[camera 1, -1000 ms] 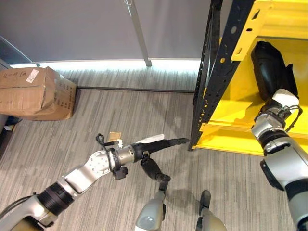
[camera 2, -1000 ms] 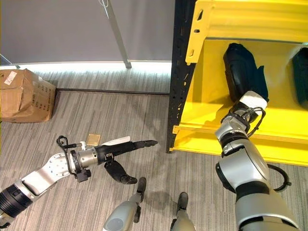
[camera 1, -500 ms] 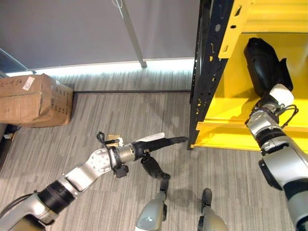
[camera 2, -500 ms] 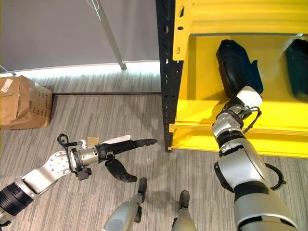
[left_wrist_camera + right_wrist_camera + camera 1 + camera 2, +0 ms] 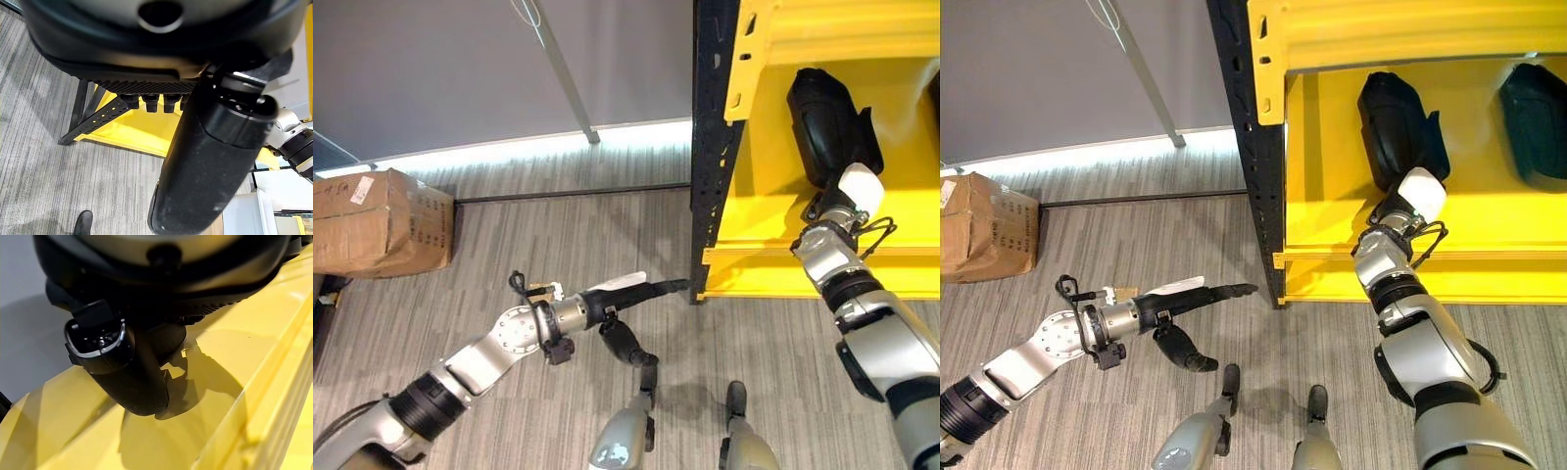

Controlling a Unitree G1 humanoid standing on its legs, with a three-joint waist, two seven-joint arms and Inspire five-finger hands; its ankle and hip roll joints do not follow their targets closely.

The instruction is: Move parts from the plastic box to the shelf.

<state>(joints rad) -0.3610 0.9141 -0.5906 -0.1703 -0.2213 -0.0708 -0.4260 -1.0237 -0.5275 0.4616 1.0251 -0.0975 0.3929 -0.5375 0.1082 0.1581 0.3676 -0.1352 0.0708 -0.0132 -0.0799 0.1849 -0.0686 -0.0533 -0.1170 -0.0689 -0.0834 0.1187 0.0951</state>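
- The yellow metal shelf with black perforated uprights (image 5: 1327, 211) is the landmark; it stands on grey striped carpet (image 5: 568, 245) before a grey wall.
- A black, rounded plastic part (image 5: 1393, 125) lies flat on the shelf's yellow deck, just inside the black upright.
- A second black part of the same kind (image 5: 1538, 117) lies on the same deck, farther in from that upright and well apart from the first.
- The right hand (image 5: 822, 201) reaches over the shelf's front lip and lies at the foot of the first black part, its white-covered back at the part's lower end.
- Its fingers are hidden behind the wrist and the part in the eye views, and the right wrist view gives only the thumb over the yellow deck, so I cannot tell whether it grips the part or has let go.
- The left hand (image 5: 631, 292) hangs above the carpet in front of the shelf, its fingertips pointing at the foot of the black upright and stopping just short of it.
- Its fingers are stretched out straight and its dark thumb (image 5: 1180, 348) droops below them; it holds nothing.
- A brown cardboard box with a white label (image 5: 377, 220) sits on the carpet well away from the shelf, near the wall.
- A slanted grey metal pole (image 5: 558, 69) stands against the wall between the cardboard box and the shelf.
- A small tan square tag (image 5: 543, 288) lies on the carpet beside the left wrist.
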